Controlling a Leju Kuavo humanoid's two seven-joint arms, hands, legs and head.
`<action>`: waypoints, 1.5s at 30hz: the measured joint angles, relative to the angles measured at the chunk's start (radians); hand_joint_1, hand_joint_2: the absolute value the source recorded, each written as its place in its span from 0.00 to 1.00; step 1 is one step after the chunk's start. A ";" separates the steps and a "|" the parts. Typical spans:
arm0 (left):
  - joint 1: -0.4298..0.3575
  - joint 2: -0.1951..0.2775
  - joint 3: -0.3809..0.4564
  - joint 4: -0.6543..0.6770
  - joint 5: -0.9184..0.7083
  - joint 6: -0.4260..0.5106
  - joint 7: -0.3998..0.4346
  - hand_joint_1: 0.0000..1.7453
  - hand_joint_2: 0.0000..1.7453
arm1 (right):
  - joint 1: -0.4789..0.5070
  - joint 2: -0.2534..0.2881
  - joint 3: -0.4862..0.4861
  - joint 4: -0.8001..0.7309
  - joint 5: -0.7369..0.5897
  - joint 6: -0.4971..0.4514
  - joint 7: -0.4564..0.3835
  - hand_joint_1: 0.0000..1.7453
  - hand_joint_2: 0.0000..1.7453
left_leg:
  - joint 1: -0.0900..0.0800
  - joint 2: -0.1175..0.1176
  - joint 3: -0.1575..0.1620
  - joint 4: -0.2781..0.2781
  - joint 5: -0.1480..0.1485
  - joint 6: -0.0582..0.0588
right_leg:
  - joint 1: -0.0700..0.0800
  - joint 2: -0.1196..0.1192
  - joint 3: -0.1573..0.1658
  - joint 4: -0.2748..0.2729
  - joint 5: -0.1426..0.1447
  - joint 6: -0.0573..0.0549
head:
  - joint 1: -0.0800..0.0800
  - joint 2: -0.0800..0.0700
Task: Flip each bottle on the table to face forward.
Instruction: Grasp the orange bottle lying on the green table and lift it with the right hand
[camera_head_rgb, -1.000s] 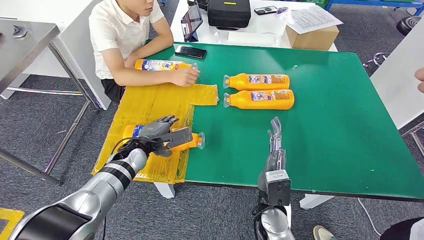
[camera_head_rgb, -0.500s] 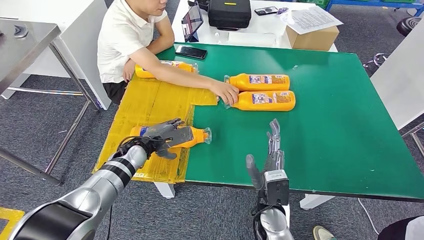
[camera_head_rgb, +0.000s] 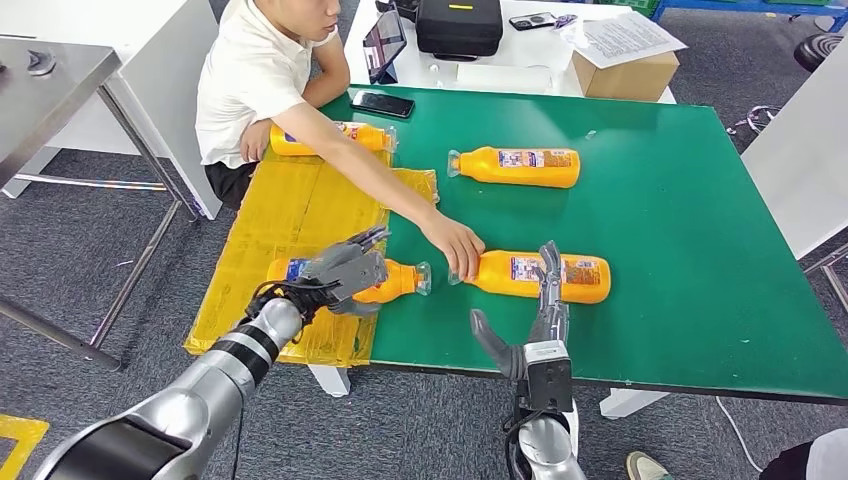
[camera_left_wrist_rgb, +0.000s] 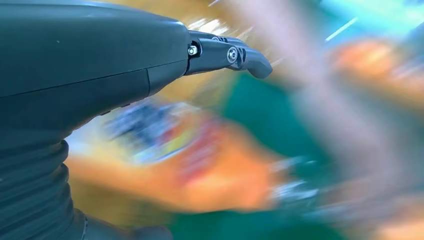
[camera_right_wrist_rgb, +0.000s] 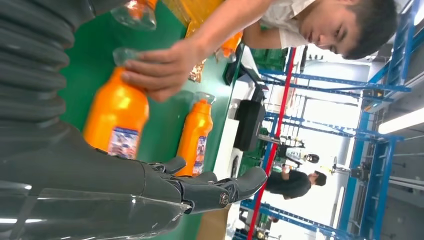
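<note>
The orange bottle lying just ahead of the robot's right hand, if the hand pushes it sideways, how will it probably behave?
The orange bottle lies on its side on the smooth green table, so it would likely roll or slide. Its rounded body looks like rigid, glossy plastic, possibly slippery. A person's hand touches its cap end now, which may steady it.

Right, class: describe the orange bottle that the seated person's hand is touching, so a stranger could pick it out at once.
Start at the green table and go to its near edge. There a label-up orange plastic bottle lies on its side just beyond the robot's right hand. Unlike the other bottles, a person's hand rests on its cap end.
</note>
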 joint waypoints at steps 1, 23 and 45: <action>0.039 -0.012 0.005 -0.063 0.056 0.056 -0.050 0.00 1.00 | 0.001 -0.002 0.000 0.001 -0.020 0.030 0.013 0.00 0.50 | 0.000 0.000 0.000 0.000 0.000 0.000 | 0.000 0.000 0.000 0.000 0.000 0.000 | 0.000 0.000; 0.372 -0.052 -0.267 -0.773 -0.032 0.503 -0.141 0.00 1.00 | -0.019 -0.204 0.008 0.041 0.760 -0.214 0.242 0.00 1.00 | -0.003 -0.003 -0.001 0.000 0.001 0.002 | -0.002 -0.002 -0.001 -0.001 0.000 0.001 | 0.000 0.000; 0.374 -0.069 -0.354 -0.748 0.158 0.295 -0.087 0.00 1.00 | -0.254 -0.358 0.057 0.430 0.896 -0.134 0.345 0.00 1.00 | -0.004 -0.003 -0.002 0.000 0.001 0.003 | -0.003 -0.002 -0.001 -0.001 0.001 0.002 | -0.001 0.000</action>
